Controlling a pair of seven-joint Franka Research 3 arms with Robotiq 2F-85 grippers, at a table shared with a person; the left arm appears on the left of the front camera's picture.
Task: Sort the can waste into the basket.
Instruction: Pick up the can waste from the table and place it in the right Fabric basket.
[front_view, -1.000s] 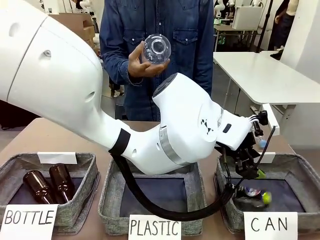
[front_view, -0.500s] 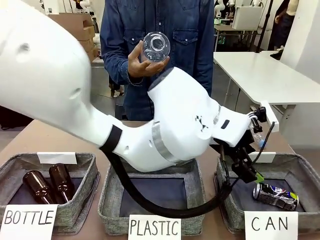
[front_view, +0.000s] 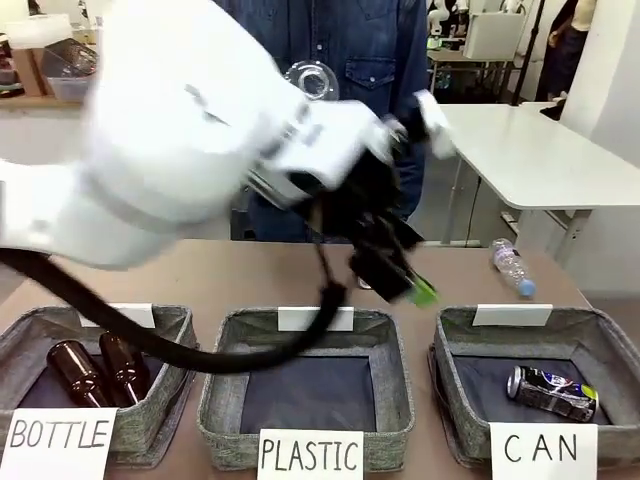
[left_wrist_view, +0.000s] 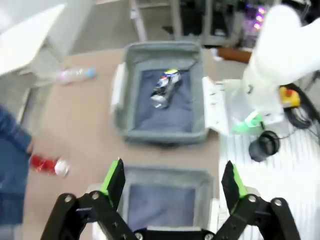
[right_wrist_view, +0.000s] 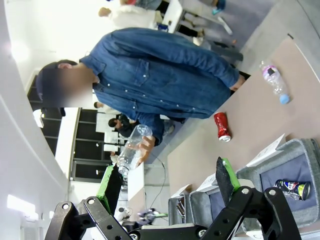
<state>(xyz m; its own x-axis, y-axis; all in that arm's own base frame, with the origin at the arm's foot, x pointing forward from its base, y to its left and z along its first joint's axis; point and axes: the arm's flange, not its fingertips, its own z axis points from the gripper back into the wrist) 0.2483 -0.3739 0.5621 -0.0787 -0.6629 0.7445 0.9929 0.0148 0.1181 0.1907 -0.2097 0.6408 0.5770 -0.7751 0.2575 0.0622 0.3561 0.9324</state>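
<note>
The black printed can (front_view: 550, 392) lies on its side in the grey basket (front_view: 470, 345) behind the "CAN" card (front_view: 540, 450). From the left wrist, that can (left_wrist_view: 165, 87) rests in the basket (left_wrist_view: 120, 95) ahead of my left gripper (left_wrist_view: 172, 180), which is open and empty. In the front view my left gripper (front_view: 410, 287) is blurred above the table behind the middle bin. The red can (left_wrist_view: 47, 165) lies on the bare table, also seen as the red can (right_wrist_view: 221, 126) from the right wrist. My right gripper (right_wrist_view: 167, 180) is open and empty, raised high.
A person in a denim shirt (front_view: 370, 60) stands across the table holding a clear plastic bottle (front_view: 312, 82). Another clear bottle (front_view: 510, 267) lies on the table behind the basket. The "PLASTIC" bin (front_view: 305, 330) is in the middle. The "BOTTLE" bin (front_view: 30, 330) holds two brown bottles (front_view: 90, 370).
My left gripper let go of the black can, which now lies in the CAN basket. The left arm swung up and left, away from the basket, and is blurred.
</note>
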